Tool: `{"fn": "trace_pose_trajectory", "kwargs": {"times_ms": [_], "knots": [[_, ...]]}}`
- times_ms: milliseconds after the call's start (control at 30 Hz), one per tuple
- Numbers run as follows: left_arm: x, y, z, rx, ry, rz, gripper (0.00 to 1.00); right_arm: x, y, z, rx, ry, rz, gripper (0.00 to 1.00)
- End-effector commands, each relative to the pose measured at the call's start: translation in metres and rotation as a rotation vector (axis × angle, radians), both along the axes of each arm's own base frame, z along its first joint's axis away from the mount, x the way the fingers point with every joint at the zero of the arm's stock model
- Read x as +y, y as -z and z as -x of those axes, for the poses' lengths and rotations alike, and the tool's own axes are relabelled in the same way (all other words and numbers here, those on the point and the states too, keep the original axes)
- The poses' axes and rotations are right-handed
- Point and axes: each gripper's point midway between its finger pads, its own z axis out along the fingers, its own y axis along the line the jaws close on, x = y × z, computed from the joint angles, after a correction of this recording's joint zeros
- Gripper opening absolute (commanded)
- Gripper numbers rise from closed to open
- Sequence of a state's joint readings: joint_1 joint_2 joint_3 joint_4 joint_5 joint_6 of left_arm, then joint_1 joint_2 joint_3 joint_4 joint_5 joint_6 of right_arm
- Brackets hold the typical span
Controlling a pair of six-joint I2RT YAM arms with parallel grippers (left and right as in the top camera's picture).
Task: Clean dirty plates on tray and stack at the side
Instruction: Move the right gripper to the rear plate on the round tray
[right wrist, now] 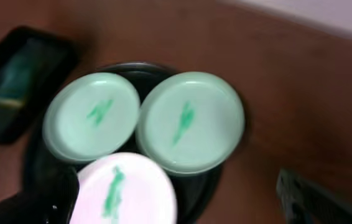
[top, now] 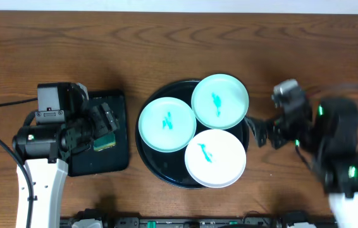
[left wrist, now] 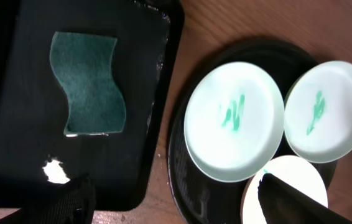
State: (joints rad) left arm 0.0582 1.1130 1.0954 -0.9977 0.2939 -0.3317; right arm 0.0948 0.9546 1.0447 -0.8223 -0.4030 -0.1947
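While hovering near the sponge, holding the left pincer apart; holding the right pincer apart too, just right of three smeared plates on the tray.

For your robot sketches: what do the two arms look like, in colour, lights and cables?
Left arm: black joints, white lower link, one green light, black cable. Right arm: black joints, white lower link, green lights, grey block near its wrist.

3 glossy plates, shiny black tray, coarse sponge, wood-grain table
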Motion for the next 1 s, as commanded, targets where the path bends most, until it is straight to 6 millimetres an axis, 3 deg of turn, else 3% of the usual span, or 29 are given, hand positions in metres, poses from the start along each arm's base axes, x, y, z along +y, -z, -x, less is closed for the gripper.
{"fn": "trace_pose_trajectory", "kwargs": {"times_ms": [0,133,267,533,967], "knots": [[-0.001,-0.008,-0.002,-0.023,0.019,-0.002,0.84,0.012,-0.016,-0.014,0.158,-0.012,-0.076,0.99],[-0.001,-0.008,-0.002,-0.023,0.019,-0.002,0.84,0.013,-0.006,-0.018,0.425,0.076,-0.113,0.99],[-0.001,-0.008,-0.002,-0.024,0.019,-0.002,0.84,0.012,0.015,-0.018,0.568,0.094,-0.089,0.99],[-0.001,-0.006,0.0,-0.014,0.019,-0.001,0.84,0.009,0.046,-0.029,0.66,0.098,-0.046,0.99],[-0.001,-0.006,0.001,-0.009,0.019,-0.001,0.84,0.006,0.051,-0.04,0.636,0.111,-0.027,0.99]]}}
